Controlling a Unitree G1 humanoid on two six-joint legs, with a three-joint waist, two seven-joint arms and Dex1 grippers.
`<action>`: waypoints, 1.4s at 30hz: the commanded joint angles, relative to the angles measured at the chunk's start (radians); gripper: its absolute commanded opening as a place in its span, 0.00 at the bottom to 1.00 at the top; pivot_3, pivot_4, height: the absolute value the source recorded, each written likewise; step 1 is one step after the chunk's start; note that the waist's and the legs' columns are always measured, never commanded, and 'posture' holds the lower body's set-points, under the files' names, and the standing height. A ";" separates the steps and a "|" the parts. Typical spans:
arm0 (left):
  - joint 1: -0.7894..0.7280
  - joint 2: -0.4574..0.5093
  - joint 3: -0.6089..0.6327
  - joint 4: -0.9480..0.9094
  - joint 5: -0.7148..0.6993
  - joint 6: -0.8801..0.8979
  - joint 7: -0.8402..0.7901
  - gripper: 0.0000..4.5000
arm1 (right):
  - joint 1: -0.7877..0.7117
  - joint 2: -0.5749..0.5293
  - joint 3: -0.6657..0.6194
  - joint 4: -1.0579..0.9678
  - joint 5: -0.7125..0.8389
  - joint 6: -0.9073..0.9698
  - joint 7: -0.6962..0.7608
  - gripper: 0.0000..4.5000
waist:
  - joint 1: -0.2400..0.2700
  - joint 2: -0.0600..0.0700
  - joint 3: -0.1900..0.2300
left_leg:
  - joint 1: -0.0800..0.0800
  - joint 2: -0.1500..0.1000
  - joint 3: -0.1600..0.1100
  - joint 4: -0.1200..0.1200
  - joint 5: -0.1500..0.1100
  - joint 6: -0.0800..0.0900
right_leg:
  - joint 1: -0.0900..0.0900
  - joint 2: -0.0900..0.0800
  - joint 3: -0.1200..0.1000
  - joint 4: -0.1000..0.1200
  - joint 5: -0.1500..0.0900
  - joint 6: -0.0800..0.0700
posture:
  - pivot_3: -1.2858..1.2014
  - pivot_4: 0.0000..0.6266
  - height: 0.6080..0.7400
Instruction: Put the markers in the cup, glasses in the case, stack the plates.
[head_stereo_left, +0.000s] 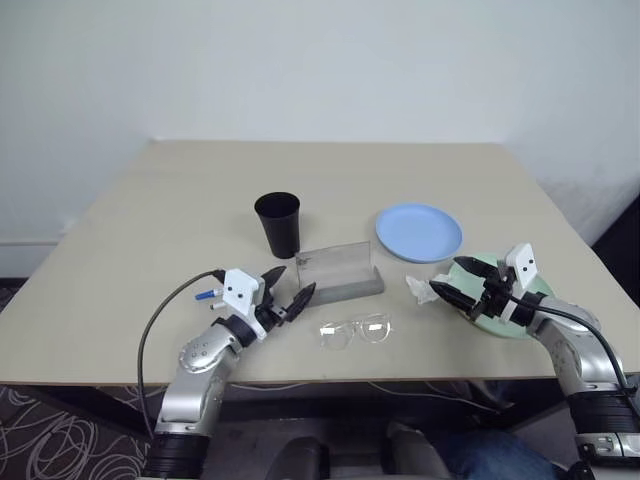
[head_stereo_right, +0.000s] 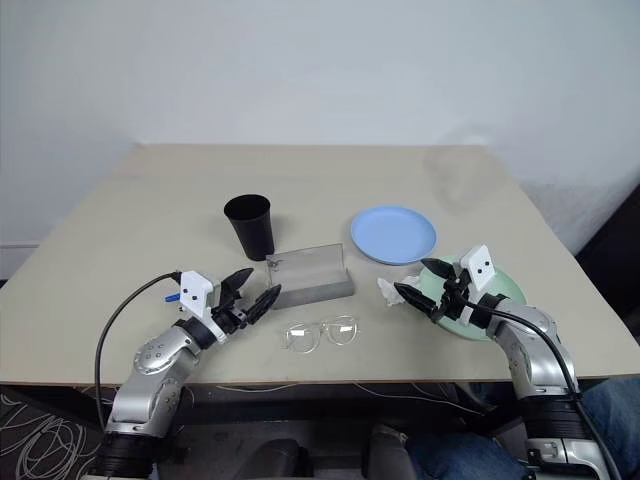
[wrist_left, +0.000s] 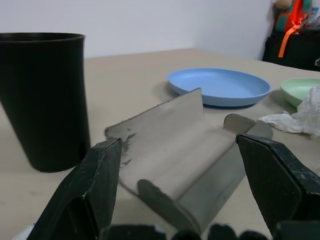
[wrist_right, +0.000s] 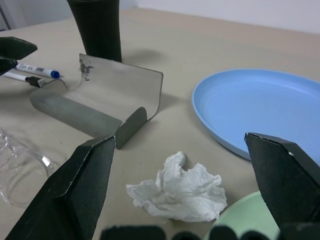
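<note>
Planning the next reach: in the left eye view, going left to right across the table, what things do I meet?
markers → left gripper → glasses → crumpled tissue → right gripper → green plate. The cup, case and blue plate lie farther back and overlap these in the order.

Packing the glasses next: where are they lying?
In the left eye view, the glasses lie near the table's front edge, just in front of the open case.
</note>
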 joint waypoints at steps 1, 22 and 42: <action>-0.020 0.014 0.034 -0.018 -0.012 -0.010 -0.002 0.85 | 0.006 -0.004 -0.027 -0.065 0.022 0.004 -0.011 1.00 | 0.000 0.000 0.000 | 0.000 0.000 0.000 0.000 0.000 0.000 | 0.000 0.000 0.000 0.000 0.000 0.000 | 0.52 0.00 0.86; -0.074 0.026 0.038 0.038 -0.005 -0.016 -0.049 0.85 | 0.039 -0.023 -0.030 -0.122 0.018 0.029 -0.042 1.00 | 0.000 0.000 0.000 | -0.001 0.000 0.001 0.000 0.000 0.000 | -0.001 0.000 0.000 0.000 0.000 0.000 | 0.52 0.00 0.86; -0.097 -0.005 0.011 0.080 0.007 -0.034 -0.062 0.85 | 0.159 -0.184 0.058 -0.239 -0.184 0.200 -0.151 1.00 | 0.001 -0.001 0.000 | -0.002 0.000 0.001 0.000 -0.001 -0.001 | -0.002 0.000 0.000 0.000 0.000 0.000 | 0.52 0.00 0.86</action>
